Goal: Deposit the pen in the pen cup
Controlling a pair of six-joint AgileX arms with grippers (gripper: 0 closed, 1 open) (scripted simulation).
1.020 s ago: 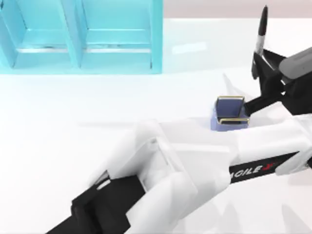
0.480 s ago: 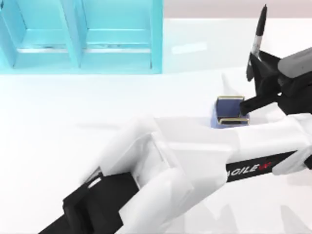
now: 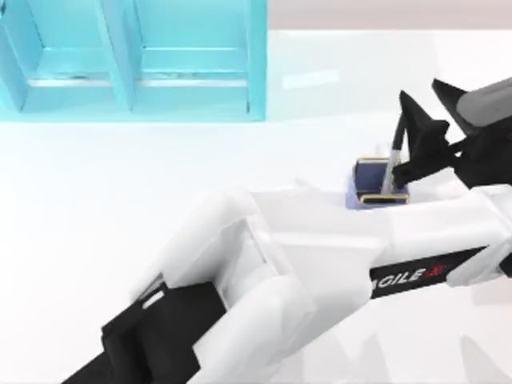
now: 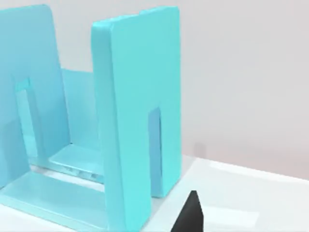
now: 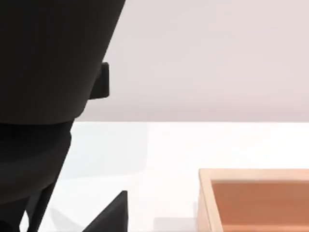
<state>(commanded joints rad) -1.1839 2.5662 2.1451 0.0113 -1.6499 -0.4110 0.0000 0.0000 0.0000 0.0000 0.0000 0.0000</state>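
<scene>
Nearly done: pen [image 3: 394,164] dropping into pen cup [image 3: 376,182]; our left gripper [image 3: 418,142] spread wide above; just retreat left.

The white table [image 3: 120,184] bears a cyan shelf unit [image 3: 132,60] far left and the pen cup [image 3: 374,186] right of centre.

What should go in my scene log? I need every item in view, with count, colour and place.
shelf unit: one, cyan, top view's far left.
pen cup: one, blue-purple with gold rim, right of centre.
pen: one, black and grey, leaning inside the pen cup.
wooden box: one, tan, on the table in the right wrist view.
table: one, white.
right gripper: black, near the wooden box.
left gripper: black, open, just above the cup.
</scene>
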